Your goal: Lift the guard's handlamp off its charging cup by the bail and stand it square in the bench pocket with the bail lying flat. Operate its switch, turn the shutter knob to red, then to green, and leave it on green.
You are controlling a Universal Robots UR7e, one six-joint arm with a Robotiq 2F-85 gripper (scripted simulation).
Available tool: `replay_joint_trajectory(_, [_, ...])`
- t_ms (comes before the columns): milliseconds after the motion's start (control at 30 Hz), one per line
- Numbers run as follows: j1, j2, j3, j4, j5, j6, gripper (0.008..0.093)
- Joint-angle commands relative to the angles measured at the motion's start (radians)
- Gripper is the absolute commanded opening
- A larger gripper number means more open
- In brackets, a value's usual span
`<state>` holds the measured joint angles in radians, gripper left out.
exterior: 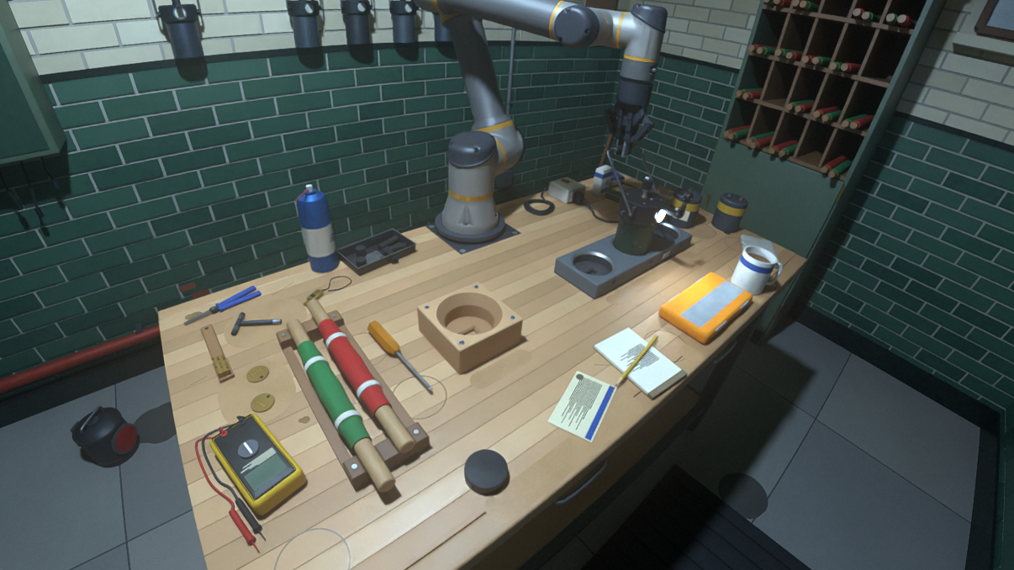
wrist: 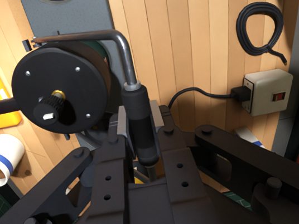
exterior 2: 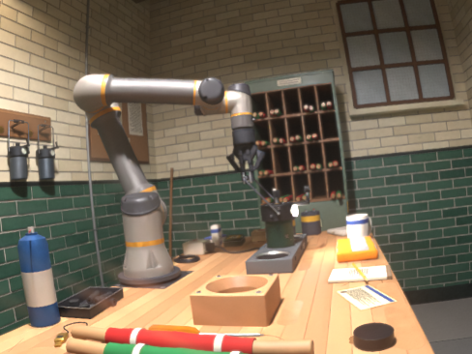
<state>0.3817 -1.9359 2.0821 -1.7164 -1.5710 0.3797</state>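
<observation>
The dark green handlamp (exterior: 636, 228) stands in the middle cup of the grey charging base (exterior: 622, 257), with its wire bail (exterior: 633, 176) raised up and back from it. I hold the bail's black grip sleeve (wrist: 139, 125) in my closed gripper (wrist: 138, 120), high above the lamp (exterior 2: 279, 226). The lamp's black top disc (wrist: 60, 87) carries a small knurled shutter knob (wrist: 48, 111). Its lens glows white towards the right. The wooden bench pocket (exterior: 470, 325), a square block with a round recess, sits empty mid-bench.
A white power box (wrist: 267, 92) with cable and a coiled black lead (wrist: 259, 28) lie behind the charger. A mug (exterior: 756, 265), an orange case (exterior: 705, 305) and notepads occupy the right side. Rolled red and green flags (exterior: 345, 379), a screwdriver and a meter lie left.
</observation>
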Motion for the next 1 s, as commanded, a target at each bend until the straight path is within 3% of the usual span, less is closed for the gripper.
replay_joint_trajectory(0, [-0.002, 0.003, -0.006, 0.001, 0.000, -0.002, 0.0080])
replay_joint_trajectory(967, [-0.056, 0.111, -0.155, 0.042, 0.000, -0.056, 0.0080])
